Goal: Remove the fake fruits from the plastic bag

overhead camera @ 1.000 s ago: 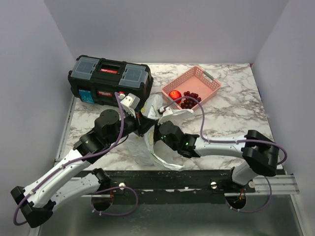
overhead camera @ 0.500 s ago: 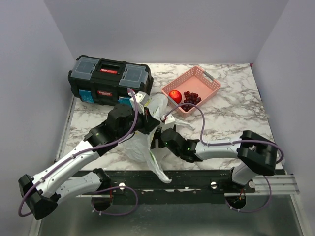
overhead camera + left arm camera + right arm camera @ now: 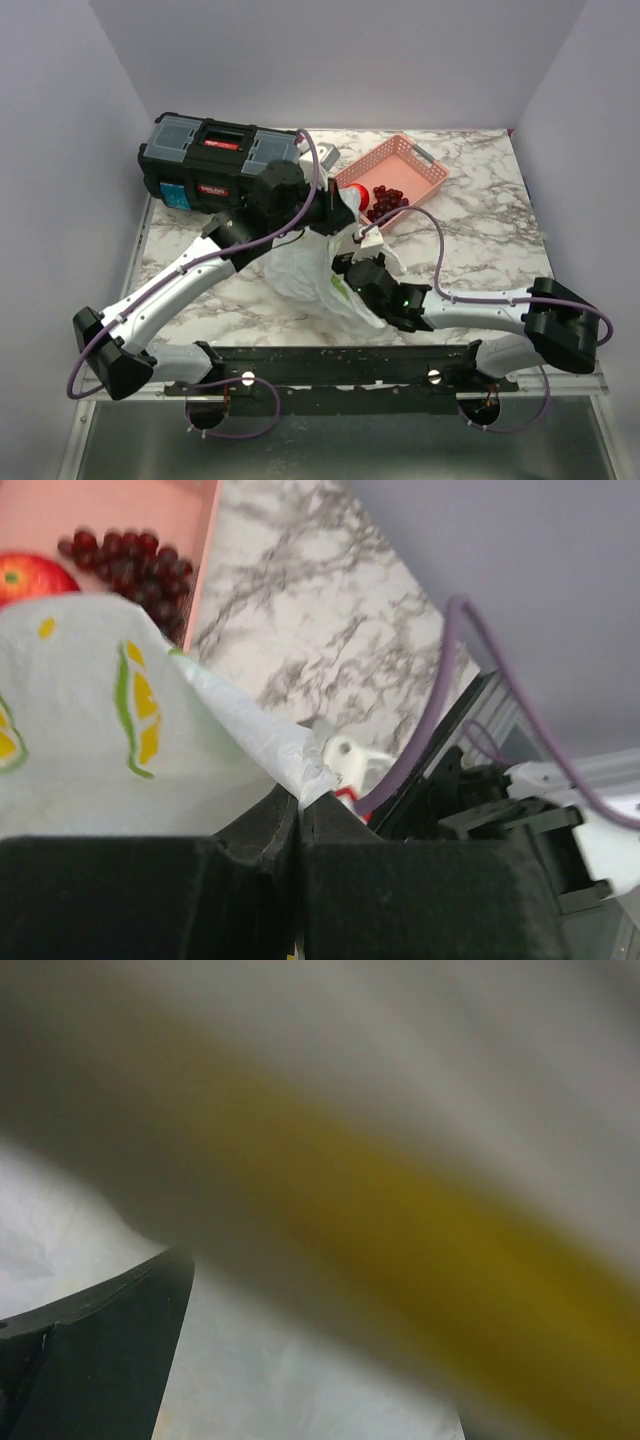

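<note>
Left gripper (image 3: 298, 805) clenched on plastic bag (image 3: 300, 265), hoisted from mid-table toward the far edge within the last second. Right gripper (image 3: 350, 268) newly spread wide against the film. Apple (image 3: 25, 575) and grapes (image 3: 125, 555) lying in pink basket (image 3: 415, 165); melon unseen, probably still bagged.

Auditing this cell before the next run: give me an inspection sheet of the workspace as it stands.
Surface: table, white marble pattern with grey veins.
Job's things: plastic bag crumpled between the two arms; apple and grapes lie in the pink basket; no melon seen.
Clutter: black toolbox, lid shut, far left.
Grippers: left gripper shut on the bag's edge; right gripper against the bag, wide open.
Cables: purple cable loops along each arm; no snag seen.
Surroundings: plain grey walls on three sides.
</note>
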Robot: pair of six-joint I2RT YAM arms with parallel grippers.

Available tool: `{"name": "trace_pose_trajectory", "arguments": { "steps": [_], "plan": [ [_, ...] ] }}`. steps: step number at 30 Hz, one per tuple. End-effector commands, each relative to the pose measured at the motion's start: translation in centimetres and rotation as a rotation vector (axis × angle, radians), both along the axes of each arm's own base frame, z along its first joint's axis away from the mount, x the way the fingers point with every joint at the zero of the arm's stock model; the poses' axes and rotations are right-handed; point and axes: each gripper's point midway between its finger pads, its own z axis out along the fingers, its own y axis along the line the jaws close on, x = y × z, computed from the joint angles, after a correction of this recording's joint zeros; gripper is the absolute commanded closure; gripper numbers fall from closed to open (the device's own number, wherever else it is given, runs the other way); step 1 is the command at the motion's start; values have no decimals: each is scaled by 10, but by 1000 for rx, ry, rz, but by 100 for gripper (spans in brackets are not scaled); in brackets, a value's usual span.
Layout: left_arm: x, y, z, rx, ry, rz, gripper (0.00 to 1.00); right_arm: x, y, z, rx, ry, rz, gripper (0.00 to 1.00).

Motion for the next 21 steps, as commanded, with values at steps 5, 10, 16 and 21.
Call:
{"name": "trace_pose_trajectory", "arguments": {
  "steps": [5, 10, 16, 21],
  "plan": [
    [9, -4, 97, -14, -208, -54, 100, 33, -7, 59, -10, -74, -85, 0],
    [3, 10, 66, 30, -179, -26, 100, 26, -9, 56, 16, -50, -60, 0],
    [-12, 35, -21, 132, -49, 25, 100, -4, -22, 11, 88, 100, -40, 1],
    [-24, 64, -50, 160, -35, 95, 100, -24, -23, 21, 204, 121, 38, 1]
  ]
}}
